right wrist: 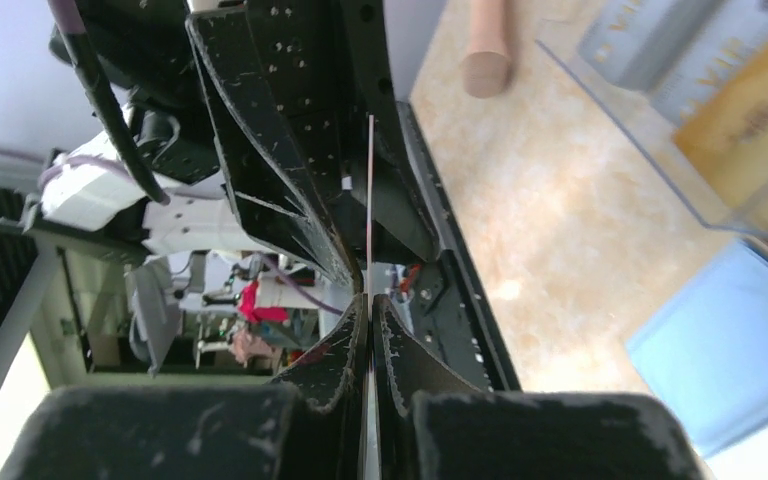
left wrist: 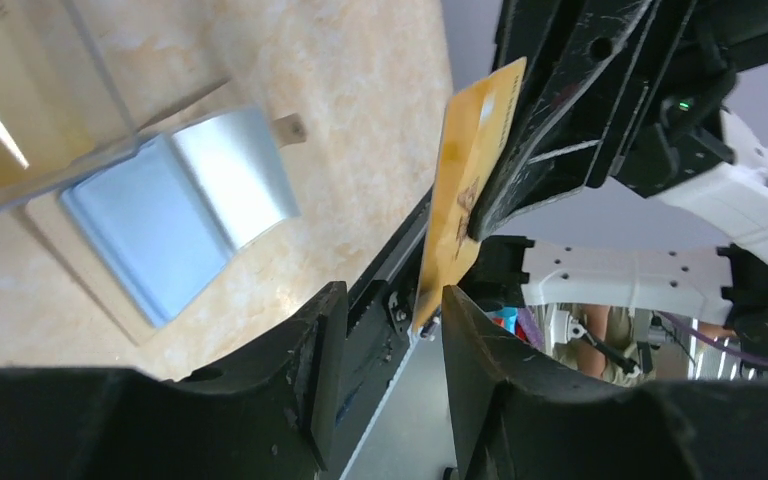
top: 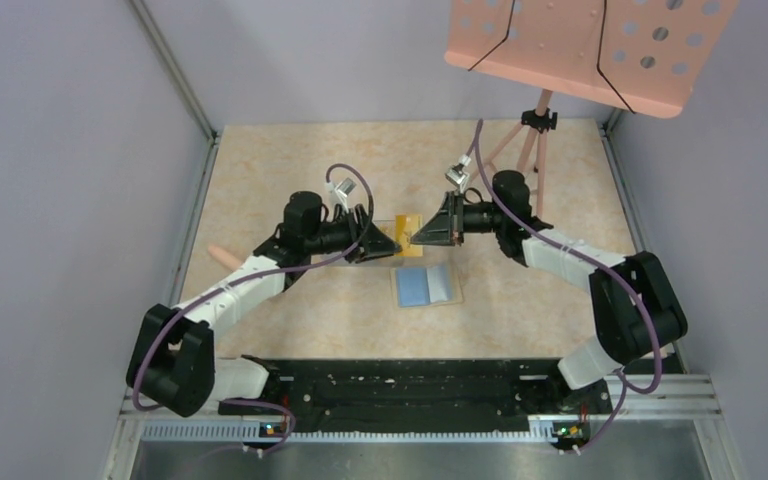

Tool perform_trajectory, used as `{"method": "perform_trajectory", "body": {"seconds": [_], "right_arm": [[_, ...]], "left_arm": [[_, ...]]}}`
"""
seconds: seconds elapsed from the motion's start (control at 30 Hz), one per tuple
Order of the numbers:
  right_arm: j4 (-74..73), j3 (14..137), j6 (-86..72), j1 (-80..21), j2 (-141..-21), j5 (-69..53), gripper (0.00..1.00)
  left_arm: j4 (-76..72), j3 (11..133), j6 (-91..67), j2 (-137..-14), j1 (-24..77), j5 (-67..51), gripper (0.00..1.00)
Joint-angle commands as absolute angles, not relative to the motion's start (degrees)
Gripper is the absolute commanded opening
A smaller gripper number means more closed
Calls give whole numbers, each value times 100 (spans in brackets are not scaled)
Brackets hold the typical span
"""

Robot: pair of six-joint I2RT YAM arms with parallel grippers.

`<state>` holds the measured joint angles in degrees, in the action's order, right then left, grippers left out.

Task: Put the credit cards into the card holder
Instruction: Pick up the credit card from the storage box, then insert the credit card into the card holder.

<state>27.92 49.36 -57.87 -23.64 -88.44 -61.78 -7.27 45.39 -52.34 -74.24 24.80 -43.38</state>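
Beige tabletop (top: 290,170), right gripper (right wrist: 369,297) tight on a yellow card (left wrist: 470,170), left gripper (left wrist: 392,295) loose around it.

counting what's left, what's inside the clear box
A yellow-orange card and pale printed cards show through the clear box; the rest is cropped, and from above the jaws cover much of it.

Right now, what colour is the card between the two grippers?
The card is yellow-orange with a dark mark, clearest in the left wrist view.
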Motion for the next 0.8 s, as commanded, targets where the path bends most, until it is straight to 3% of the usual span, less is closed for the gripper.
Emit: {"method": "perform_trajectory", "body": {"seconds": [0.0, 0.27, 0.77], "right_arm": [[1370, 4654, -4597, -2146, -8528, -5552, 0], [-227, 4133, -3185, -1892, -8560, -4697, 0], [-683, 4356, -2408, -1891, -9417, -4474, 0]], "left_arm": [[-730, 3995, -5387, -7372, 2478, -3919, 45], [395, 3793, -5074, -7992, 2556, -3138, 45], [2265, 5220, -4548, -9621, 3585, -1353, 35]]}}
